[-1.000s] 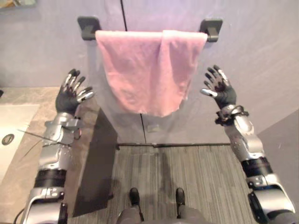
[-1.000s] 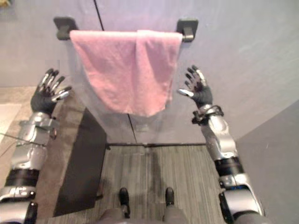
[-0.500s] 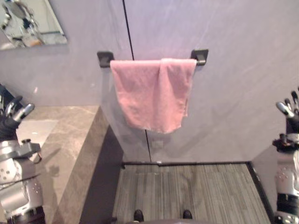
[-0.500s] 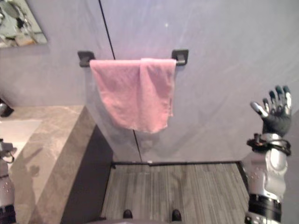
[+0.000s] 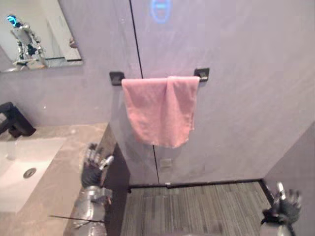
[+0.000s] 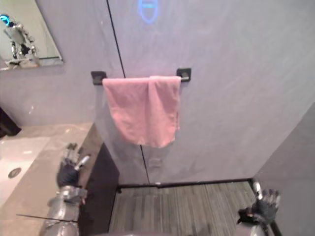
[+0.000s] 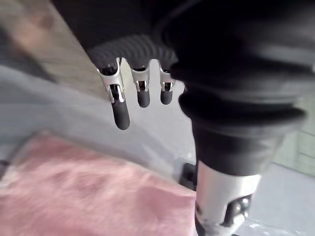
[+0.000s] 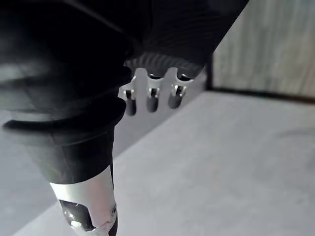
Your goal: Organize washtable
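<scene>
Now | left hand [image 5: 94, 166] upright beside washtable [image 5: 58, 169] edge, fingers spread | right hand [image 5: 286, 203] low, fingers apart, empty

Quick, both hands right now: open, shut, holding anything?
Left hand: open, fingers straight, holding nothing.
Right hand: open, fingers spread, holding nothing.

Dropped lower: left hand [image 5: 93, 167]; seemingly right hand [image 5: 287, 204] too

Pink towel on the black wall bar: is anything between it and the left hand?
No. In the left eye view, bare grey wall separates the pink towel from the open left hand.
</scene>
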